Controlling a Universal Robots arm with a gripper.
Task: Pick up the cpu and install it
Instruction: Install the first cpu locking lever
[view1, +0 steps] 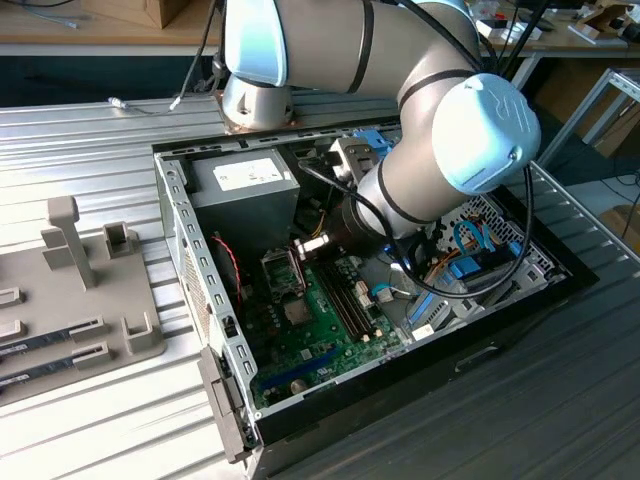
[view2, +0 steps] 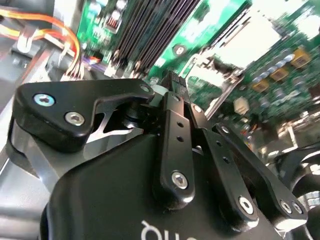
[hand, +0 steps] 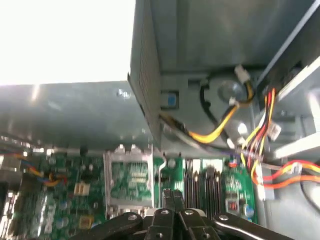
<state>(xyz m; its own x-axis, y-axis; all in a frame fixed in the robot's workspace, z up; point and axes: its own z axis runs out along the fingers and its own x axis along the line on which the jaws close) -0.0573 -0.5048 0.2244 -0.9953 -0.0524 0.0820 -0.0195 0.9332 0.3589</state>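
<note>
The gripper (hand: 172, 200) hangs inside the open computer case (view1: 190, 250), jaws pinched together, just beside the motherboard's socket (hand: 129, 180). I cannot tell where the cpu is.

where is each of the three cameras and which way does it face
Exterior view: off the arm, above and outside the open computer case, looking down into it; the arm's grey joints reach in over the motherboard.
First wrist view: rides at the wrist, looking past the gripper at the processor socket and power-supply box.
Second wrist view: at the wrist, close behind the gripper's black linkage, facing the board.
Shared: both wrist views show the memory slots and the gripper.
</note>
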